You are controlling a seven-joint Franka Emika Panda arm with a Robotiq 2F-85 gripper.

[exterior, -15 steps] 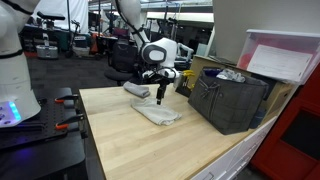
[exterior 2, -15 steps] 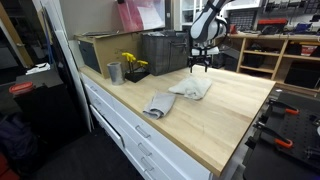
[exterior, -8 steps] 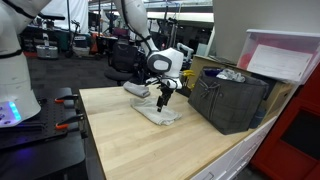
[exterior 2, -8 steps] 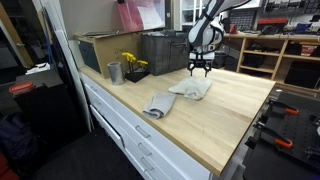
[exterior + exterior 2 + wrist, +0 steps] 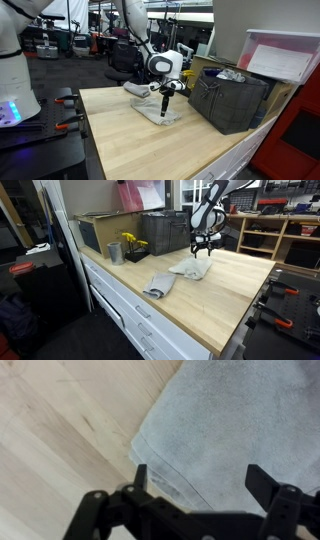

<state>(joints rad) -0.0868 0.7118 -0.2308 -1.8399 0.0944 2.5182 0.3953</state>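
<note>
A grey folded cloth (image 5: 160,113) lies on the wooden table (image 5: 130,140); it also shows in the other exterior view (image 5: 192,268) and fills most of the wrist view (image 5: 230,420). My gripper (image 5: 164,101) hangs just above this cloth, fingers pointing down, open and empty. In the wrist view the gripper (image 5: 200,478) has its two fingers spread wide over the cloth near its corner edge. A second grey cloth (image 5: 158,283) lies nearer the table's front edge, and shows at the back in an exterior view (image 5: 137,89).
A dark fabric bag (image 5: 232,98) stands close beside the cloth. A metal cup (image 5: 115,253) and a holder with yellow flowers (image 5: 133,246) stand by the wall. A white bin (image 5: 285,55) sits on a ledge.
My gripper has moved along the table and lowered toward the grey cloth. It has stayed open. The cloths have not moved.
</note>
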